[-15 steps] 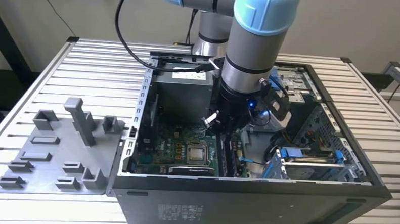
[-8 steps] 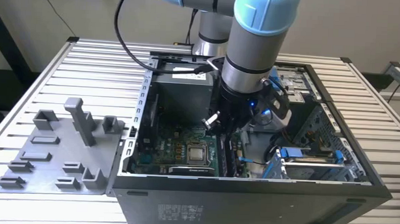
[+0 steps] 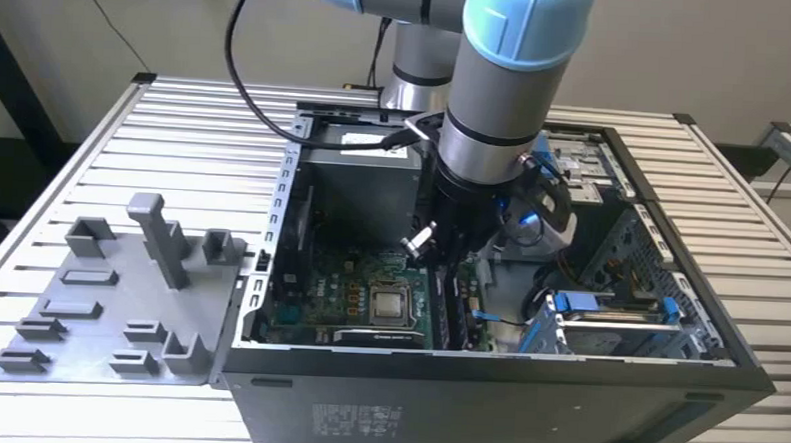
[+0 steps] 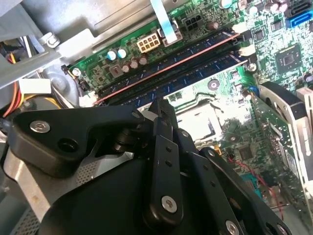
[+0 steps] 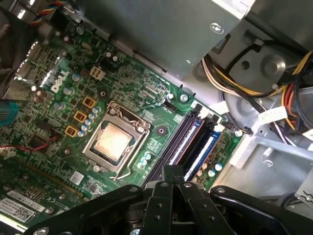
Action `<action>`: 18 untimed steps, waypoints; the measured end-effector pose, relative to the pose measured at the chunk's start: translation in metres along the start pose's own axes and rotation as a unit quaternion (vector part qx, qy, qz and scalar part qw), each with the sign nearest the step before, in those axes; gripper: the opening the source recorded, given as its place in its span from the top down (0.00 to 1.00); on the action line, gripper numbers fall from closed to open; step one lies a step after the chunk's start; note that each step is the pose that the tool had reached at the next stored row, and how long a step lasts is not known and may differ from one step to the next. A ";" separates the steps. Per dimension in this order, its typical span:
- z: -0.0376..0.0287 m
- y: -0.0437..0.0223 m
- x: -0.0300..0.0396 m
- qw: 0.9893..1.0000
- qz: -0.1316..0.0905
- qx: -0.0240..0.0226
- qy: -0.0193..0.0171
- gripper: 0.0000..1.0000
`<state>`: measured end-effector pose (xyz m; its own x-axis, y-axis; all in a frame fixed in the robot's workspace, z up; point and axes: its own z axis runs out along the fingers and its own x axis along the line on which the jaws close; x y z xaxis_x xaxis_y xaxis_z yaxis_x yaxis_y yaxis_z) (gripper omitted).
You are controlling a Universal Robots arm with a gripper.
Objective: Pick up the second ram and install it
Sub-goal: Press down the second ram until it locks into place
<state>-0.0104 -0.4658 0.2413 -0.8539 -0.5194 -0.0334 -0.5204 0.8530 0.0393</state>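
While lowered into the open computer case point(image 3: 495, 406), held with jaws narrow, black fingertips point(image 5: 165, 175) pressed together with nothing visible between them in both wrist views. Just past the tips, banks of long memory slots point(image 5: 205, 147), some blue, some black. Standing on edge in one of those slots, the second ram point(image 4: 166, 66), a long dark stick with a thin reddish top edge, also seen in the first wrist view point(image 5: 188, 139); cannot tell whether touched by the tips or merely close. Beside the slots, a square metal processor socket point(image 5: 115, 142) on the green motherboard point(image 5: 58, 98). Farther off in the first wrist view, a bundle of yellow, black and orange cables point(image 5: 230, 73) against grey metal.

Nearest in the exterior view, at lower centre of the frame, the dark outer wall of the case. Behind it, motherboard and socket at centre, blue drive bracket point(image 3: 612, 306) to the centre right. Rising from the case middle to the top of the frame, the grey and pale-blue arm point(image 3: 508, 86). At lower left, a grey tray point(image 3: 90, 333) with upright posts point(image 3: 162, 236), lying on the slatted metal counter point(image 3: 172, 132) that carries tray and case alike.
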 end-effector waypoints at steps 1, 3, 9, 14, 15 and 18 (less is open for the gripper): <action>0.0000 0.0000 0.0000 1.000 -0.004 0.000 0.000 0.89; 0.0000 0.0000 0.0000 1.000 -0.012 0.000 0.000 0.89; 0.0003 0.0000 0.0000 0.998 -0.056 -0.002 0.002 0.89; 0.0011 0.0000 0.0000 0.995 -0.099 -0.001 0.001 0.89; 0.0017 0.0000 0.0000 0.994 -0.106 0.000 -0.001 0.89; 0.0032 -0.0001 0.0000 0.992 -0.126 0.004 -0.006 0.89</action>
<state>-0.0104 -0.4658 0.2381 -0.6971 -0.7150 -0.0534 -0.7167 0.6971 0.0204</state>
